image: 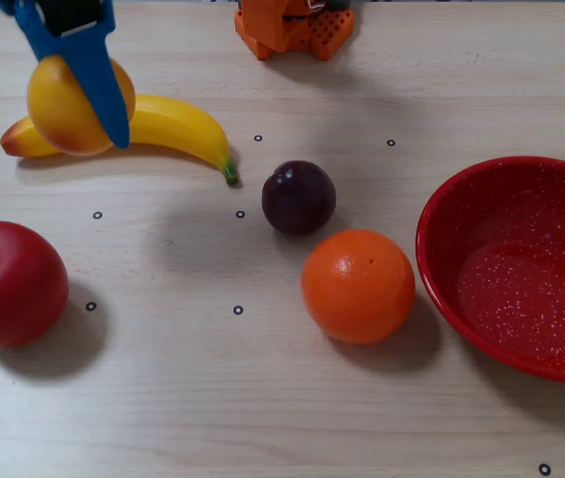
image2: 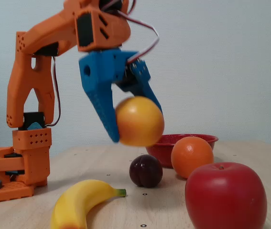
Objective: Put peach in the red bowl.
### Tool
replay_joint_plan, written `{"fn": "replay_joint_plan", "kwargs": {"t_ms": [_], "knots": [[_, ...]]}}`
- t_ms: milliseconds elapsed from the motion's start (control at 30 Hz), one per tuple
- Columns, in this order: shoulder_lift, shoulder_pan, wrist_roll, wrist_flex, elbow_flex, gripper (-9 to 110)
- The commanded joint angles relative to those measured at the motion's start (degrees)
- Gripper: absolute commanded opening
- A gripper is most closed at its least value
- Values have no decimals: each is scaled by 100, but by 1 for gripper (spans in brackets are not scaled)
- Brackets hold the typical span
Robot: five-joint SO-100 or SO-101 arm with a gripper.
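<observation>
peach lifted clear, held in the blue gripper at the far left

the gripper (image2: 137, 131) has its jaws clamped on the peach (image: 75, 104), which hangs above the banana (image: 167, 123) at the table's far left; the red bowl (image: 441, 274) sits well apart at the right. to carry it well, i'd keep the squeeze firm, hold this height to pass over the plum (image: 299, 197) and orange (image: 358, 286), and open only once over the bowl's middle

- My gripper (image2: 137, 129) holds the peach (image2: 139, 121) clear above every fruit.
- The plum (image: 299, 197) and orange (image: 358, 286) stand before the red bowl (image: 451, 199).
- The red bowl lies behind them.
</observation>
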Motion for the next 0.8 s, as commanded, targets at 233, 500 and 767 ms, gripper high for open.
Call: {"fn": "replay_joint_plan", "kwargs": {"t_ms": [233, 500, 767], "knots": [[835, -949, 1125, 53, -1063, 0], [861, -2224, 2487, 413, -1819, 0], [984, -3340, 3621, 738, -2347, 0]]}}
